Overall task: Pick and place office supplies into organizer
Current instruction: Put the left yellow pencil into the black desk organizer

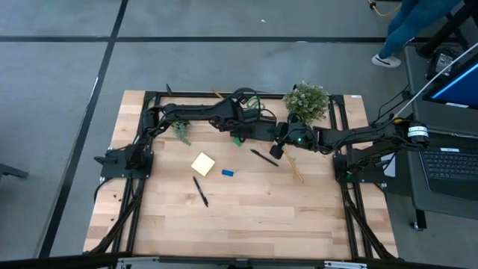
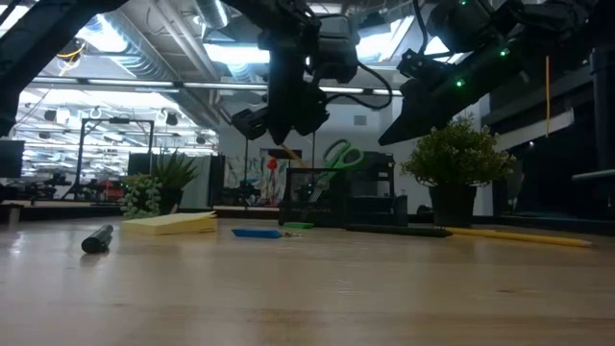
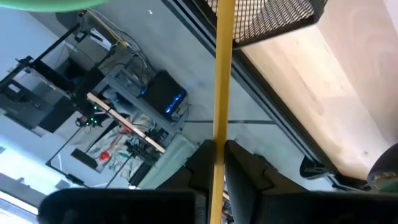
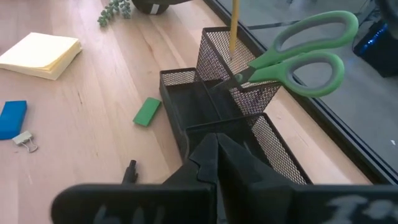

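Note:
My left gripper [image 3: 217,148] is over the black mesh organizer [image 4: 205,106], shut on a yellow pencil [image 3: 221,81] that comes down into the taller section [image 4: 227,46]. Green-handled scissors [image 4: 298,53] stick blades-down into that section. My right gripper [image 4: 217,155] is shut and holds nothing, just above the organizer's lower tray side. On the table lie the yellow sticky-note pad [image 1: 202,164], a blue eraser [image 1: 228,172], a green eraser [image 4: 147,111], two black pens [image 1: 200,190] [image 1: 264,157] and another pencil [image 1: 293,166]. My left gripper pinches the yellow pencil between its two fingers at the upper part of the shaft [image 3: 218,134]. It comes from above, pointing down, and the pencil runs on past the fingertips in line with them. The pencil stands upright, its lower end inside the organizer's tall mesh section [image 4: 231,53].
A large potted plant [image 1: 306,101] stands at the far edge, right of the organizer, and a small one [image 1: 181,132] to its left. A binder clip [image 4: 23,140] lies by the blue eraser. The near quarter of the wooden table [image 1: 246,224] holds nothing.

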